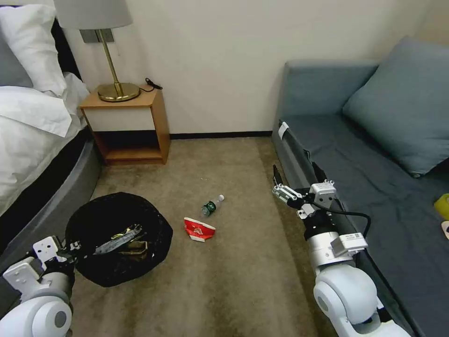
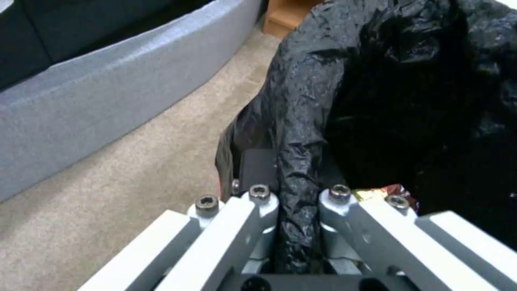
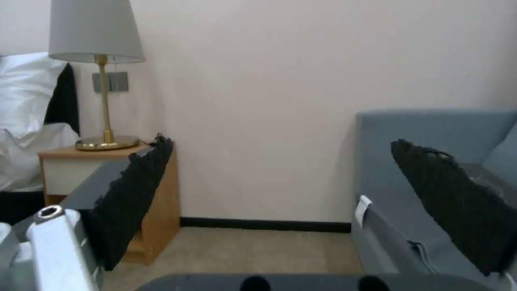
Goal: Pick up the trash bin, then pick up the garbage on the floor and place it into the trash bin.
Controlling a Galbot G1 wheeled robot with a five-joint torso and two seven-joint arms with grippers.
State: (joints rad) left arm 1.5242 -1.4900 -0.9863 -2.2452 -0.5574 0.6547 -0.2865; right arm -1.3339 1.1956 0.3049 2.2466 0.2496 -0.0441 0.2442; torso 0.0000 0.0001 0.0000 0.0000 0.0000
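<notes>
Two pieces of litter lie on the carpet beside the bin (image 1: 119, 238): a cup (image 1: 199, 230) and a bottle (image 1: 213, 205). The left gripper (image 2: 293, 202) pinches the bag-covered rim; the slick plastic could slip and tilt the bin. The right gripper (image 3: 280, 190) hangs wide open and empty by the sofa (image 1: 374, 154). The left wrist view alone shows the pinch; the head view shows wrappers inside.

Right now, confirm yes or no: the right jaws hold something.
No: the right gripper is open and empty, raised beside the sofa.
</notes>
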